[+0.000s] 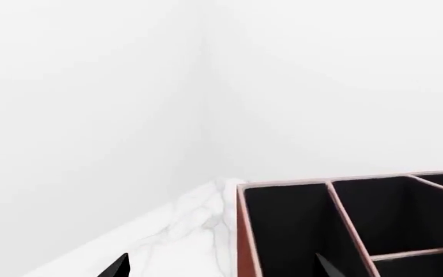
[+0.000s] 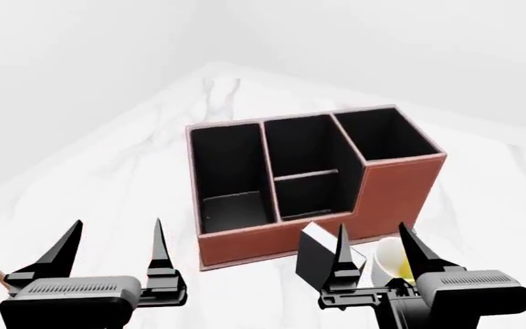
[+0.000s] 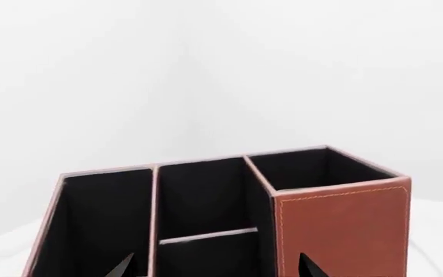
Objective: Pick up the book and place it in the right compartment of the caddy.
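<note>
The reddish-brown caddy [image 2: 272, 240] with a black interior stands on the white marble table, and its tall square right compartment [image 2: 386, 137] is at the far right end. The small black book [image 2: 314, 264] with white page edges stands just in front of the caddy's stepped front wall. My right gripper [image 2: 372, 233] hovers open above and slightly right of the book, touching nothing. Off to the left, my left gripper [image 2: 117, 226] is open and empty in front of the caddy's left corner. In the right wrist view the caddy [image 3: 341, 231] fills the lower frame beyond the open gripper [image 3: 215, 266]; the book is hidden there.
A white-and-yellow mug [image 2: 389, 260] sits right beside the book, under my right gripper. The marble table [image 2: 107, 171] runs back to a corner of plain white walls. In the left wrist view the open gripper [image 1: 221, 268] straddles the caddy's left end wall [image 1: 246, 242].
</note>
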You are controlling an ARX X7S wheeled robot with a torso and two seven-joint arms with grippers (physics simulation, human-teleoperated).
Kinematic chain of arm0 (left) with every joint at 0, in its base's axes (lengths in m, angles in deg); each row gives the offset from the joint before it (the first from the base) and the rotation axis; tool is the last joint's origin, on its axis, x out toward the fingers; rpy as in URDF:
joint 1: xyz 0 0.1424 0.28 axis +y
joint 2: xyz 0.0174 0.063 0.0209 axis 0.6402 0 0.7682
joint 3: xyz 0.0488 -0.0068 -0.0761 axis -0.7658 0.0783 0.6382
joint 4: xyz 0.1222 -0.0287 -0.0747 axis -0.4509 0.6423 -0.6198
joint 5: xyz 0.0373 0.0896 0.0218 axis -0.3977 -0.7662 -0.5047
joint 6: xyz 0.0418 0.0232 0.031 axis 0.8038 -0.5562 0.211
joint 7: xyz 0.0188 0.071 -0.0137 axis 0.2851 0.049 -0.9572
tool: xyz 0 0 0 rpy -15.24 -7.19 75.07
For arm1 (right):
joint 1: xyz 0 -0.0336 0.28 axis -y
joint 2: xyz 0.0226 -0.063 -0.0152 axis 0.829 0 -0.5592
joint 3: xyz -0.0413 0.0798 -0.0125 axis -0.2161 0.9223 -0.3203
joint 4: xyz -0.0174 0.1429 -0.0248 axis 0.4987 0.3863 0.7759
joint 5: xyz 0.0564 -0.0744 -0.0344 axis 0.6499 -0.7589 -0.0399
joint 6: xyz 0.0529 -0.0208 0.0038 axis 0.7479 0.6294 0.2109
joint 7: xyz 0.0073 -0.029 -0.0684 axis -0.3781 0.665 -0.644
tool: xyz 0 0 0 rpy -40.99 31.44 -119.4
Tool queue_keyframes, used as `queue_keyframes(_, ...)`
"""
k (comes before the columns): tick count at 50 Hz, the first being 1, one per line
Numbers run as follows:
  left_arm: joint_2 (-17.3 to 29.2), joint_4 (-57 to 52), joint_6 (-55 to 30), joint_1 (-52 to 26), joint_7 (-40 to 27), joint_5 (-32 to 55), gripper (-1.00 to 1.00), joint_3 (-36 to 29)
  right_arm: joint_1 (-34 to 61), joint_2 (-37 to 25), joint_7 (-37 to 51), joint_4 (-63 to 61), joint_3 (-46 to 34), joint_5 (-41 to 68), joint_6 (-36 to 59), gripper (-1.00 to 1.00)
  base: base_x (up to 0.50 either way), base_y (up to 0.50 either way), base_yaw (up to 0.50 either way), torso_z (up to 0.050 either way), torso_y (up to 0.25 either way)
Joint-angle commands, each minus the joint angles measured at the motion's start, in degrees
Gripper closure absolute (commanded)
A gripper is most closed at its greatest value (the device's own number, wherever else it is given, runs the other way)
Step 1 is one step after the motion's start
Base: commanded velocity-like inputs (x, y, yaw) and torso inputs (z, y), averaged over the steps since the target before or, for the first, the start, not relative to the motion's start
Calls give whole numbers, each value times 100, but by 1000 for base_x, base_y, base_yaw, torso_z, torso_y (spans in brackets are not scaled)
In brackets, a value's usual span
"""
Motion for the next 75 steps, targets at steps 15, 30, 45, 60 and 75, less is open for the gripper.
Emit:
queue_keyframes(15, 68, 2, 18, -4, -95, 38, -100, -61, 22, -87, 97, 22, -54, 129, 47, -100, 169, -337, 0, 0, 0)
queue_keyframes(30, 127, 7, 44, -7, -159, 83, -100, -91, 30, -130, 142, 28, -98, 149, 17, -100, 222, -448, 0, 0, 0)
queue_keyframes(45, 182, 3, 46, -21, -229, 125, -100, -126, 18, -149, 159, 56, -108, 178, -114, -100, 107, -213, 0, 0, 0)
queue_keyframes(60, 238, 12, 80, -22, -286, 156, -100, -159, 26, -183, 175, 66, -145, 236, -110, -100, 63, -117, 0, 0, 0)
queue_keyframes(75, 285, 21, 102, -23, -349, 187, -100, -188, 35, -239, 224, 60, -214, 131, -133, -100, 0, -1, 0, 0, 0)
